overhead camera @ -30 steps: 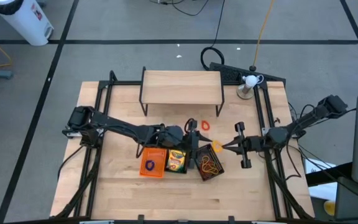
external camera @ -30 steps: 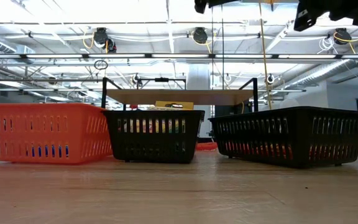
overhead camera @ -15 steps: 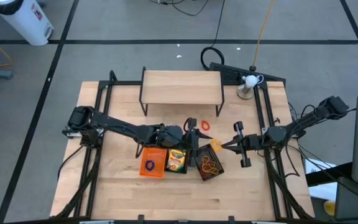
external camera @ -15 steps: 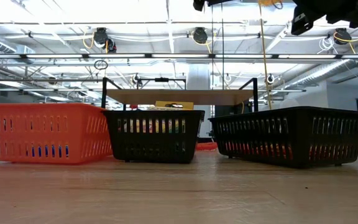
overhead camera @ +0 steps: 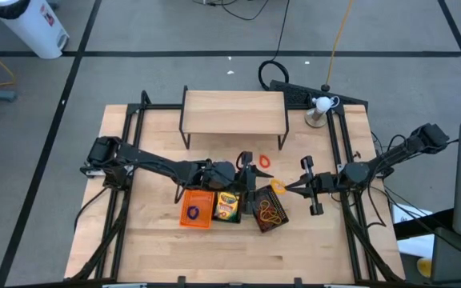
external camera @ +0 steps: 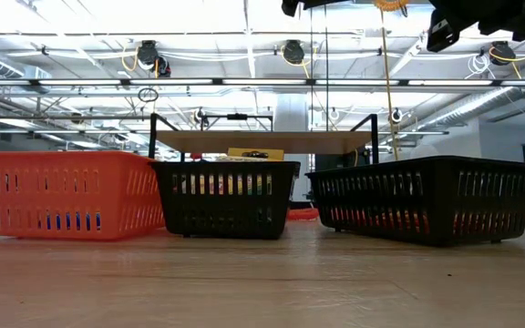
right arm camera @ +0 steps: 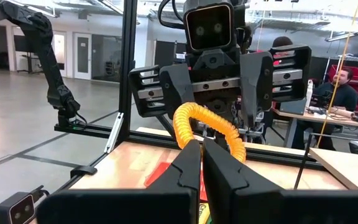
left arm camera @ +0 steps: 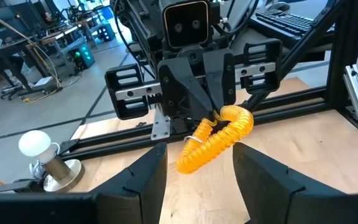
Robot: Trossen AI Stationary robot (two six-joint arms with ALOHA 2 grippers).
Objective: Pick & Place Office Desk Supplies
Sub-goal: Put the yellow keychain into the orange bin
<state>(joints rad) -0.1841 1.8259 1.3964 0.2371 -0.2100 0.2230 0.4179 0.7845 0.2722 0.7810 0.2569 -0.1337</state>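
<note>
Orange coiled band (left arm camera: 217,139) is being pinched in the closed right claw (overhead camera: 288,188), facing the left claw's (overhead camera: 250,178) spread fingers, above the black tray's (overhead camera: 269,212) back edge.

**Two dark arms, matching black hardware**

Both arms are showing up as slim, near-black jointed links. The left gripper (right arm camera: 216,134) is showing a boxy black head with two round camera lenses, slotted finger carriers on a silver rail, and visible screws. The right gripper (left arm camera: 213,118) is looking identical. Black cables are trailing from the right arm's base.
</note>
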